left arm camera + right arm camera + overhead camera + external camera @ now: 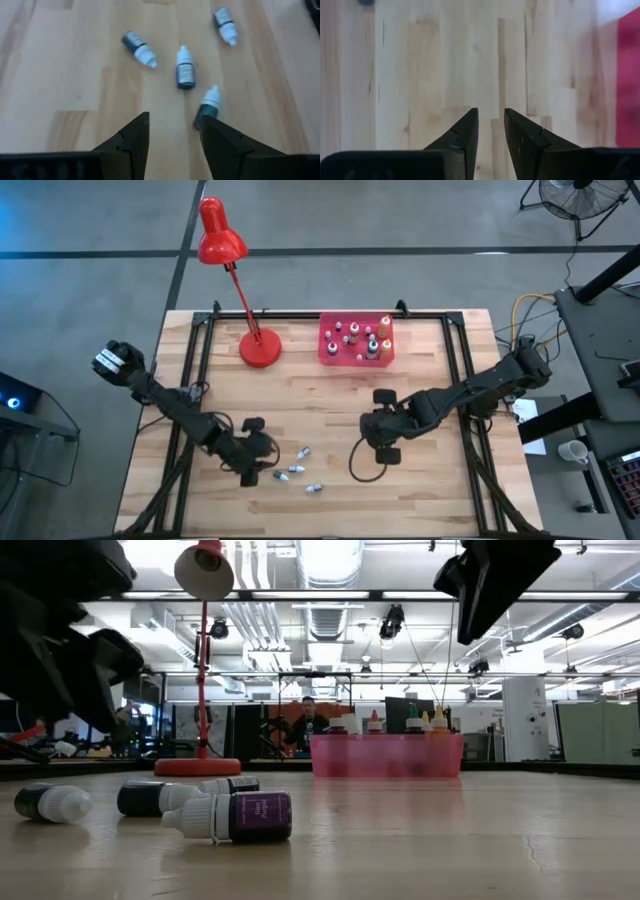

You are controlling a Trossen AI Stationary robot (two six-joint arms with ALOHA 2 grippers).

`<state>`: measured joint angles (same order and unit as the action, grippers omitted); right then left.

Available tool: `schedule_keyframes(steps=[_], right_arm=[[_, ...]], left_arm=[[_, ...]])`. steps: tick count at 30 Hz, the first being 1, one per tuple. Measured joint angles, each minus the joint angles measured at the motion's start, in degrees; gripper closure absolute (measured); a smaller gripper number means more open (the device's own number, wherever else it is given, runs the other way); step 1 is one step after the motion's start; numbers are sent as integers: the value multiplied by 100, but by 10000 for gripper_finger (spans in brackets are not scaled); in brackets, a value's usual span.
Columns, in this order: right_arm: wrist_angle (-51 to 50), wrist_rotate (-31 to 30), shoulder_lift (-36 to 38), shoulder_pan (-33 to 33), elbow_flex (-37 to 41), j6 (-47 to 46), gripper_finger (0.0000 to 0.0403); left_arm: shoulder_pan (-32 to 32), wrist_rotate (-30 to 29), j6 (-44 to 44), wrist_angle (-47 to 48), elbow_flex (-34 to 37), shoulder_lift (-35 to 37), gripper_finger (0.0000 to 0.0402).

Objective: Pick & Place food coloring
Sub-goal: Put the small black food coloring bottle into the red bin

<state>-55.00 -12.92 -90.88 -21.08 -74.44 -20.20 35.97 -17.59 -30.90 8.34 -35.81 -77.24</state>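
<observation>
We're looking down on a pale butcher-block tabletop [330, 410], long wooden strips glued side by side, the grain running clean and a black metal frame hugging its edges. Grey concrete floor all round it. From table height the room opens up behind: white ceiling ducts, strip lights, desks and monitors, and a person seated far back beyond the tray.

At the far edge stands a red desk lamp [236, 280], round flat base, thin stem, glossy bell shade. Just beside it sits the pink tray [326, 348], rectangular, translucent plastic, with several food coloring bottles [372, 345] standing upright in it, pointed caps up, some orange-tipped.

Now to the near side: four small bottles [185, 68] lie on their sides on the bare wood, dark bodies, white tapered caps, loosely scattered and apart from each other. One in the low view wears a purple label.

The left claw [174, 131] hovers right by that cluster, its dark wedge-shaped fingers apart and nothing between them; the nearest bottle [207, 106] lies just ahead of one fingertip.

The right claw [491, 125] hangs over open wood mid-table, between the scattered bottles and the tray, fingers parted by a narrow gap, empty, a strip of pink at the edge of its view.
</observation>
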Motion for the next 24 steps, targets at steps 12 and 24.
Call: schedule_keyframes(steps=[12, 24], right_arm=[[329, 270, -114, -72, 192, -105, 326], [332, 290, -110, -72, 245, -230, 325]], left_arm=[[97, 1006, 955, -776, -183, -791, 257], [79, 775, 1151, -767, -513, -1904, 259]])
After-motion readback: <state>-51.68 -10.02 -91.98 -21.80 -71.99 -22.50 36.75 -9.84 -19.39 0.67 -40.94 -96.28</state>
